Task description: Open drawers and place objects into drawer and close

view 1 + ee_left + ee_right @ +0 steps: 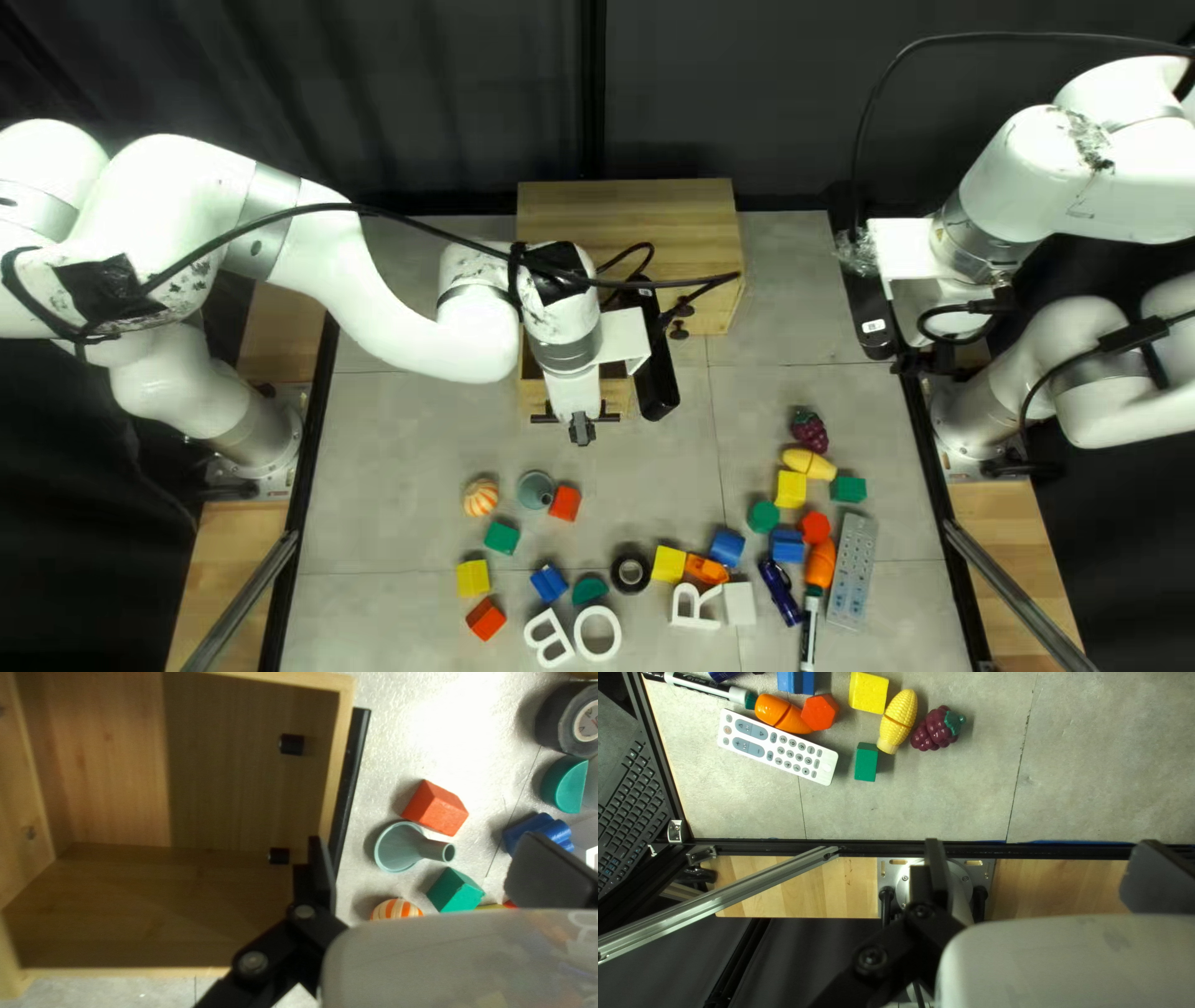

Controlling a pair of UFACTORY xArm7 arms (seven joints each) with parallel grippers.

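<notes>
The left jaws stood wide near the handle [352, 778] of the open drawer [338, 753], the right jaws also wide. The red block [436, 807] lay on the bench [411, 461] — it was advisable to rise first, then close squarely on its 2 flat sides.

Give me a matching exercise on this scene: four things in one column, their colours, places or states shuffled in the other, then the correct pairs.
Things
1. Drawer
2. Funnel
3. Remote control
4. Toy grapes

Descriptions
A. Grey-green, next to the red block
B. Dark purple with a green top
C. Pulled open
D. White with buttons, alongside the toy carrot

Pairs
1-C, 2-A, 3-D, 4-B
</notes>
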